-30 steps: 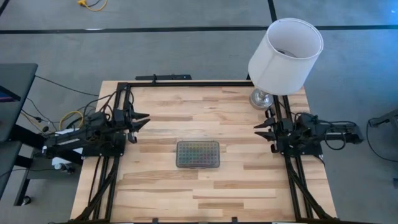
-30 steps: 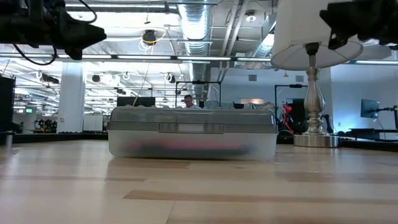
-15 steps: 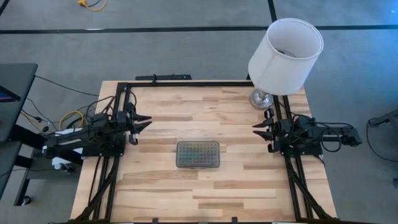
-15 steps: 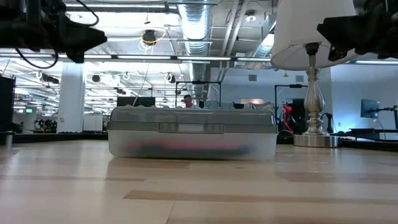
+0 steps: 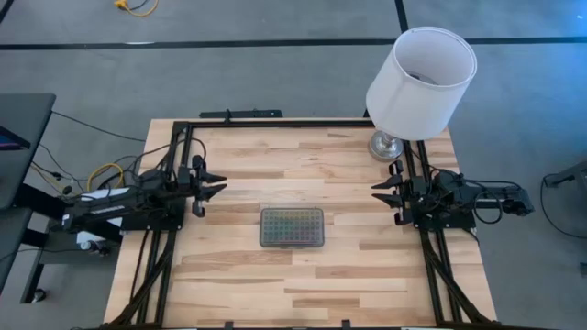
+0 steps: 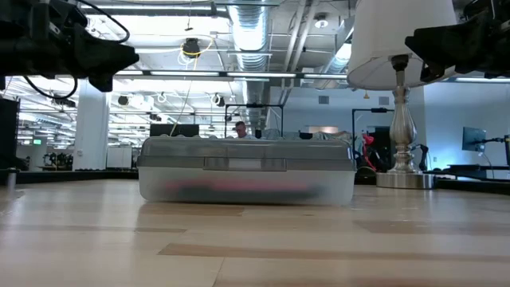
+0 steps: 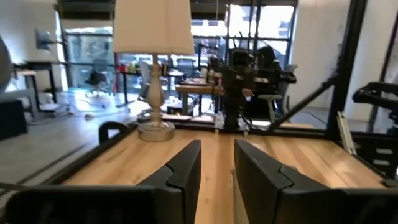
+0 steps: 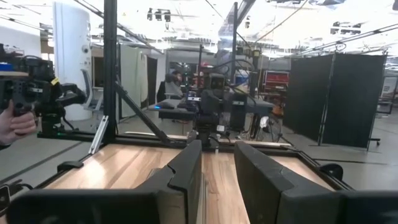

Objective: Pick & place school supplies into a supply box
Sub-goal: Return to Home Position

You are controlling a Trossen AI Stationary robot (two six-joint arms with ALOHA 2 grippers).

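The supply box (image 5: 292, 227) lies flat on its base at the middle of the table, its grey dotted lid shut. In the low view, the box (image 6: 247, 170) shows a pink and dark blur of school supplies (image 6: 239, 190) through its clear wall; no supplies lie outside it. My left gripper (image 5: 220, 183) hovers open above the table to the left of the box, pointing right, also seen in the left wrist view (image 7: 217, 149). My right gripper (image 5: 376, 193) hovers open to the right of the box, pointing left, also seen in the right wrist view (image 8: 217, 149).
A lamp with a white shade (image 5: 422, 81) stands on its silver base (image 5: 383, 145) at the table's far right corner, close behind my right arm. Black frame rails (image 5: 275, 123) run along the table's edges. A person's hand (image 8: 15, 124) shows beyond the table's near side.
My left gripper has shifted a little toward the table's near edge and toward the box, coming slightly lower. My right gripper has come down a little and edged left. The box has stayed still.
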